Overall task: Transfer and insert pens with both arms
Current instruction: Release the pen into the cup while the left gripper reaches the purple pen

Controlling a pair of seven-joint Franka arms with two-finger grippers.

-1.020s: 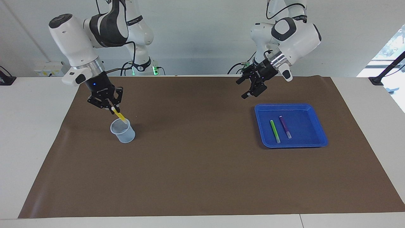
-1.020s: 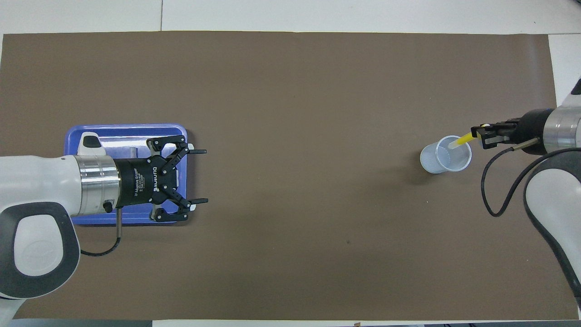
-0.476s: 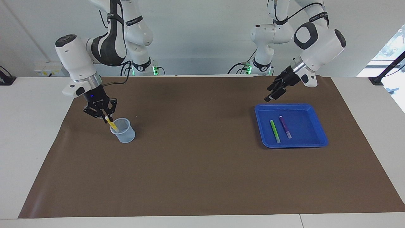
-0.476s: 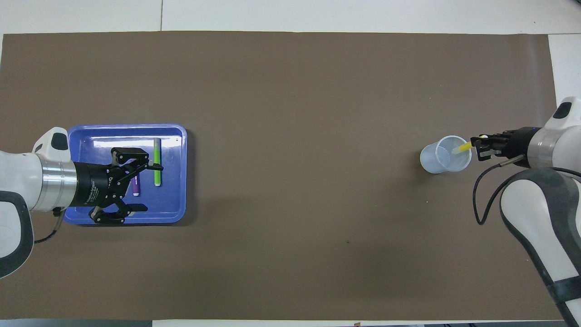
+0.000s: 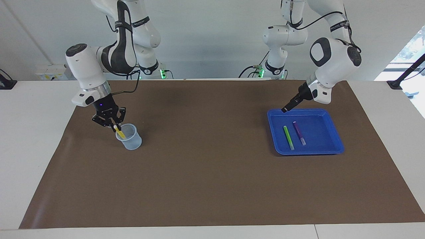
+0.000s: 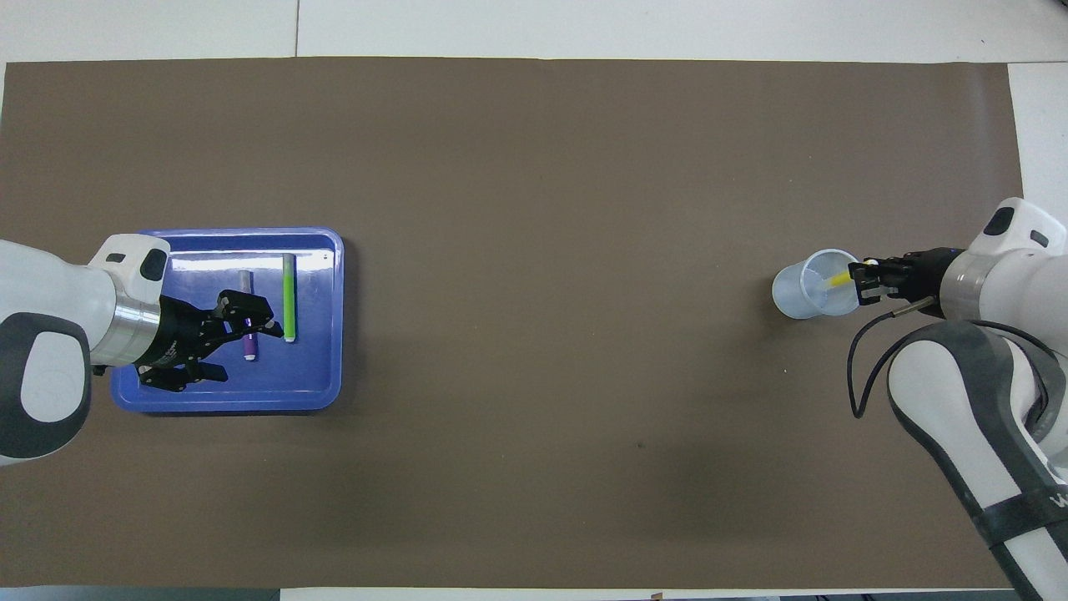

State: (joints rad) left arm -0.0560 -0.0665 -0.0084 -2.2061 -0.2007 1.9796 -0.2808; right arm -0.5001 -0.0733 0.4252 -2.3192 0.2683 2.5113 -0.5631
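- Right arm [image 5: 88,71]: comes in at the right arm's end of the desk; forearm angled steeply down, wrist ring just above the claw; cable looped from the wrist.
- Right claw [image 5: 114,125]: fingertips pinched tight on the yellow pen [image 5: 120,132]; poised at the rim of the cup [image 5: 128,136]; seen from above, it points along the desk toward the cup [image 6: 816,285].
- Yellow pen: tilted; upper end in the claw, lower part inside the cup; whether it touches the bottom cannot be told.
- Cup: clear, upright on the brown mat [image 5: 206,166], toward the right arm's end.
- Left arm [image 5: 333,58]: elbow high, forearm slanted down toward the tray [image 5: 333,147].
- Left claw [image 6: 229,342]: jaws spread wide, nothing in them; over the tray, above its edge nearer the robots.
- Tray: blue, flat on the mat toward the left arm's end.
- Green pen [image 5: 288,137]: lying in the tray; apart from the claw.
- Purple pen [image 5: 299,132]: lying in the tray beside the green pen, roughly parallel, not touching it.
- Desk [image 5: 30,139]: white, carries the mat.
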